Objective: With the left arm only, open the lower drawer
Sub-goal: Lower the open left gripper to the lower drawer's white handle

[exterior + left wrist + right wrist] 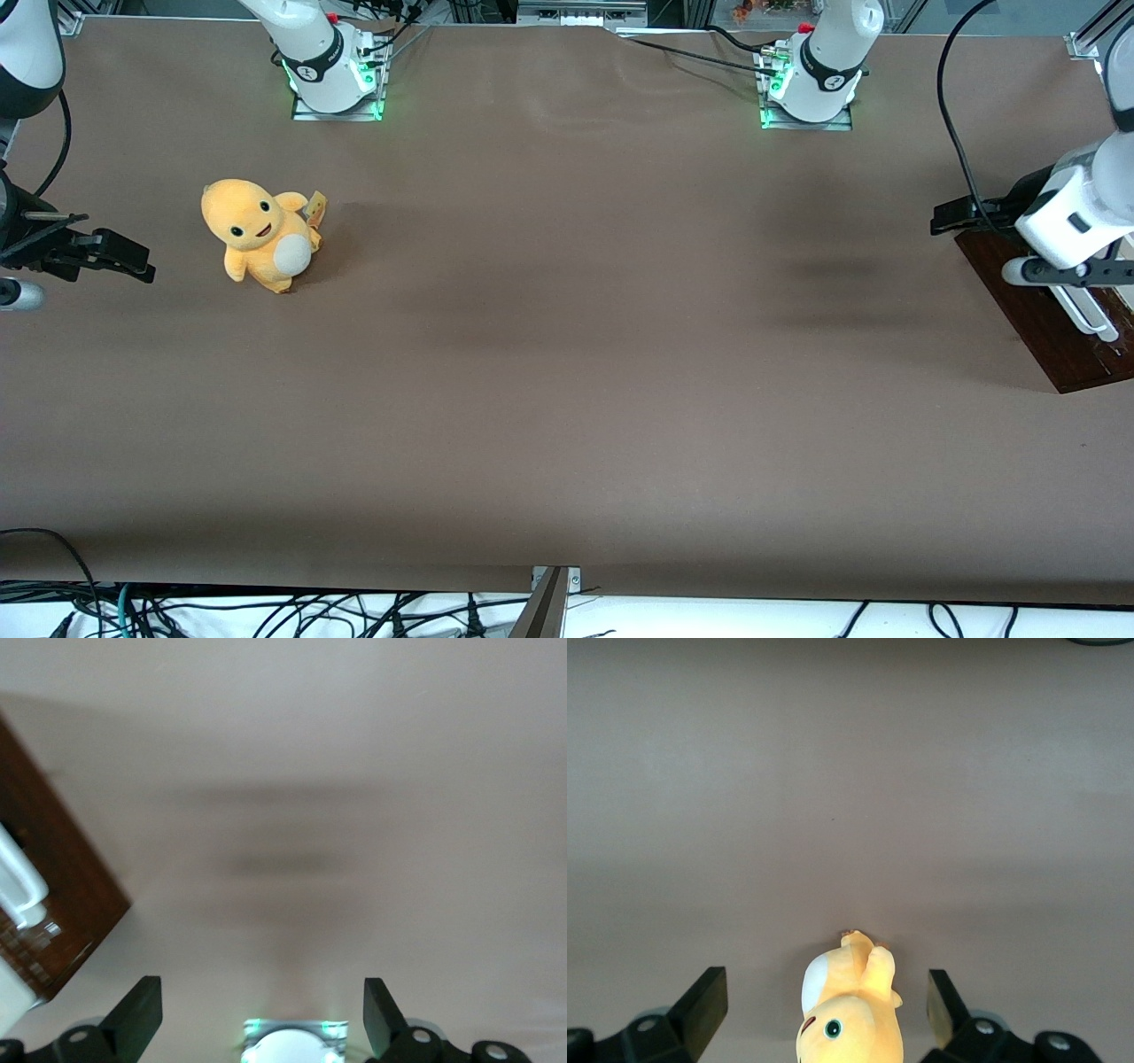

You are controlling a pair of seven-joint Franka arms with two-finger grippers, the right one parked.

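Observation:
The lower drawer's dark reddish-brown front (1032, 306) stands at the working arm's end of the table, with its white bar handle (1088, 316) partly covered by the arm. Both also show in the left wrist view, the front (66, 886) and the handle (18, 879). The left arm (1076, 208) hangs over the drawer front. Its black gripper (952, 216) sticks out past the front's edge, above the bare table, and does not touch the handle. In the left wrist view the gripper (263, 1019) is open and empty, its fingers (142, 1010) wide apart.
A yellow plush toy (259, 235) sits toward the parked arm's end of the table and shows in the right wrist view (850, 1010). The working arm's base (811, 84) with green lights stands at the table's back edge. The brown tabletop (567, 354) spreads between them.

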